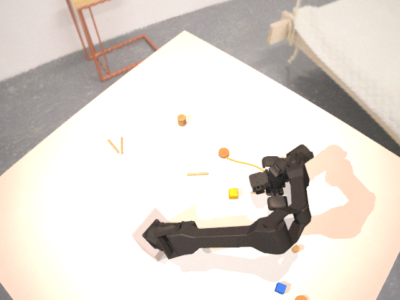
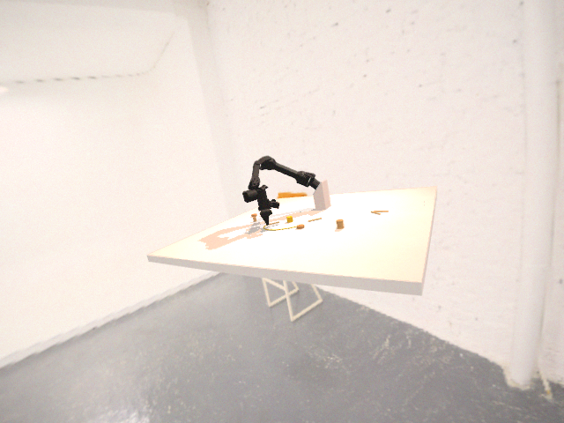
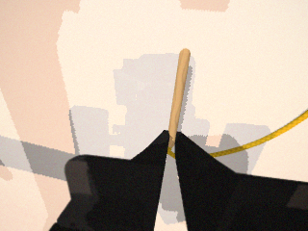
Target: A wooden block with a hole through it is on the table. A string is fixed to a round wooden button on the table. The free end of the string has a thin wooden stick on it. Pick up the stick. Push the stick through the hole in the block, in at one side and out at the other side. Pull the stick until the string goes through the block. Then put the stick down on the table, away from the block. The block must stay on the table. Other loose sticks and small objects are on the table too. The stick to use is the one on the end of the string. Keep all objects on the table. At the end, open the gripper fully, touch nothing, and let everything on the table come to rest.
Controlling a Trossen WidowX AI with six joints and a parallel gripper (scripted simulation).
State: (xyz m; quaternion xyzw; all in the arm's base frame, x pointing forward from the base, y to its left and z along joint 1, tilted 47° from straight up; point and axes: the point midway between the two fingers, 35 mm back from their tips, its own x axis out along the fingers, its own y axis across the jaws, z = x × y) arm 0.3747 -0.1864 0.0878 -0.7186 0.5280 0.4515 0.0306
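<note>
Shows, from above, relative to the button (image 1: 223, 152) (image 2: 300, 226): far left, two loose sticks (image 1: 121, 145) (image 2: 381, 211); upper left, a cylinder (image 1: 181, 120) (image 2: 339, 224); lower left, a third loose stick (image 1: 197, 174) (image 2: 315, 219); below, a yellow cube (image 1: 233, 194) (image 2: 289, 218); lower right, the strung stick (image 1: 252, 192) (image 2: 274, 223) (image 3: 179, 91), gripped by the hand (image 1: 270, 192) (image 2: 267, 223) (image 3: 171, 135).

Bright pale room, speckled white walls (image 2: 364, 114), gray floor (image 2: 204, 341). Cream counter (image 1: 145, 97) (image 2: 355, 255); copper-red metal frame (image 1: 98, 68) near wall; white quilted furniture (image 1: 355, 42) beside counter.
</note>
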